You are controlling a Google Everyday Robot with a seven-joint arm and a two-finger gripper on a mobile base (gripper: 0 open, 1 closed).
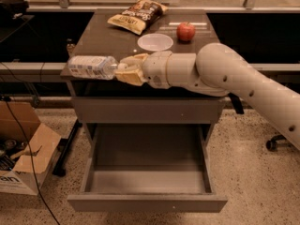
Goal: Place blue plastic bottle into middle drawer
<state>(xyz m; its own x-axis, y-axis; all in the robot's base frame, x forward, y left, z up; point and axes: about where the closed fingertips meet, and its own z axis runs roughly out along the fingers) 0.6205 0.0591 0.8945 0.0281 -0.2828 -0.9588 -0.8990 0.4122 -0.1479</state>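
Observation:
The blue plastic bottle [92, 67] is clear with a pale label and a white cap. It is held level in the air at the cabinet's front left edge, cap end toward the gripper. My gripper [125, 69] is shut on the bottle's cap end, at the front edge of the cabinet top. The middle drawer [146, 203] is pulled out wide open below, its grey inside bare. The arm reaches in from the right across the cabinet front.
On the cabinet top [101, 36] lie a chip bag [136, 16], a white bowl [155, 42] and a red apple [185, 31]. A closed grey drawer front [145, 110] sits above the open drawer. A cardboard box [22, 159] and cables are on the floor at left.

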